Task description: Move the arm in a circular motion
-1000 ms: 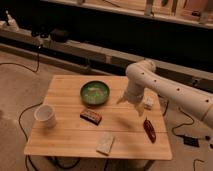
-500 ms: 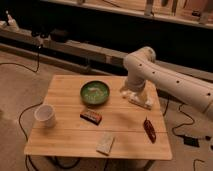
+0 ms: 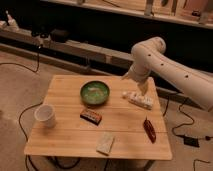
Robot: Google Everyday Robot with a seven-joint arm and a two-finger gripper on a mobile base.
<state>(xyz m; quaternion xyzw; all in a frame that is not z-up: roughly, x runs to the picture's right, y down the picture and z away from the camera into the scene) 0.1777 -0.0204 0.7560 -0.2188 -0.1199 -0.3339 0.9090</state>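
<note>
The arm (image 3: 172,67) is big, glossy and white, made of thick rounded tube segments with small dark holes. It comes in from the right edge and bends at a raised elbow (image 3: 149,50) above the far right part of the wooden table (image 3: 65,140). Its pale tapering gripper (image 3: 142,86) hangs down from the elbow, high above a white packet (image 3: 139,99) on the table's far right. The gripper holds nothing that I can see.
On the table are a green bowl (image 3: 95,92), a white cup (image 3: 45,115), a brown bar (image 3: 91,116), a pale packet (image 3: 105,143) and a dark red item (image 3: 149,129). Cables lie on the floor around it. A dark bench (image 3: 75,47) runs behind.
The elbow has risen and swung toward the table's far right. The gripper has moved from over the middle right of the table to above the white packet.
</note>
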